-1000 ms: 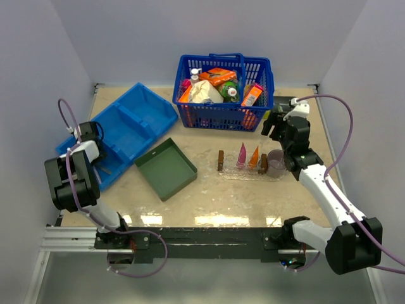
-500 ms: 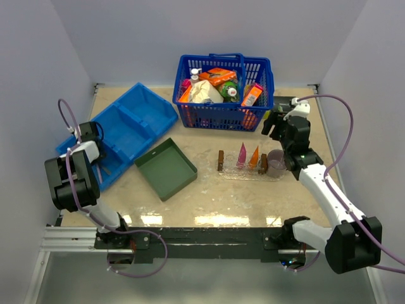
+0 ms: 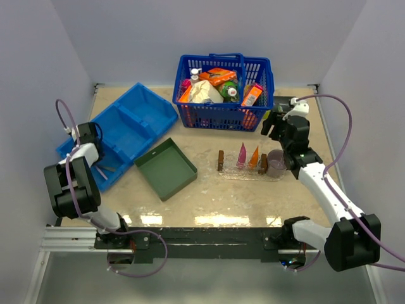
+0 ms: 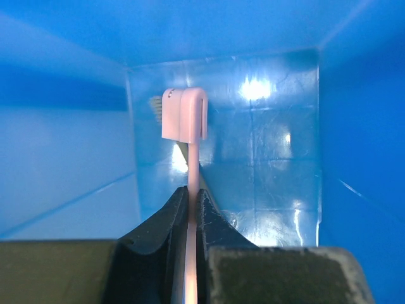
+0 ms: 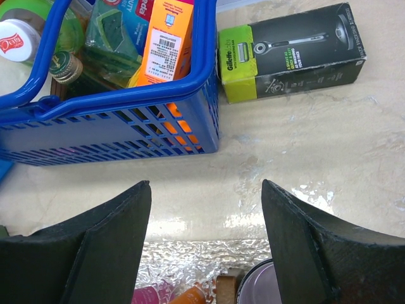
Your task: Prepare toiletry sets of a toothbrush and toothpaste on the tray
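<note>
Nearest, the clear tray (image 3: 237,174) on the surface carries both toothpaste tubes (image 3: 242,155) upright, awaiting brushes. The left end effector (image 4: 192,206) pinches a pink toothbrush (image 4: 184,114) inside the blue bin (image 3: 136,117), seemingly to lift it out. Farther back, the right end effector (image 5: 205,190) hovers spread wide beside the basket (image 3: 221,109).

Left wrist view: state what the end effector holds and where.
The left end effector grips a pink toothbrush by its thin handle, below the head.

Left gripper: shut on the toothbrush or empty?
Shut on it: the left gripper pinches the pink toothbrush by its handle, inside the blue bin.
</note>
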{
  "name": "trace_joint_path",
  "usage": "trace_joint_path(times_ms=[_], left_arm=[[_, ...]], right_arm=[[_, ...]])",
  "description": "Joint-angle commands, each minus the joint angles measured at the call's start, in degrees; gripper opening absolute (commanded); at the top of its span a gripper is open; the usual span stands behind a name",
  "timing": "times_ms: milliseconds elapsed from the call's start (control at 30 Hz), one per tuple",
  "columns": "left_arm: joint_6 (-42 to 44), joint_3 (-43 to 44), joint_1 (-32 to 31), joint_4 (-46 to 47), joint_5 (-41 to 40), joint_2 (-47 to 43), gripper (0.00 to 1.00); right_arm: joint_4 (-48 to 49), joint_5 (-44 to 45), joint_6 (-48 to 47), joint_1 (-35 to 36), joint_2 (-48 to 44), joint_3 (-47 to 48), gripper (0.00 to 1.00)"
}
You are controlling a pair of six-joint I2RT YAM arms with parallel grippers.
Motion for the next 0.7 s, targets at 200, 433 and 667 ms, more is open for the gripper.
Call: trace_joint_path(times_ms=[200, 433, 667], left_arm=[[1.37, -1.53, 0.27, 0.34, -2.72, -8.39, 0.0], [8.47, -3.2, -6.74, 2.71, -7.44, -14.64, 0.0], [10.25, -3.99, -11.51, 2.8, -12.3, -20.09, 0.0]], right_arm=[[2.17, -0.66, 0.57, -0.15, -0.29, 2.65, 0.73], [1.38, -0.92, 0.48, -0.32, -1.25, 3.79, 0.73], [0.59, -1.27, 0.31, -0.15, -3.71, 4.23, 0.73]])
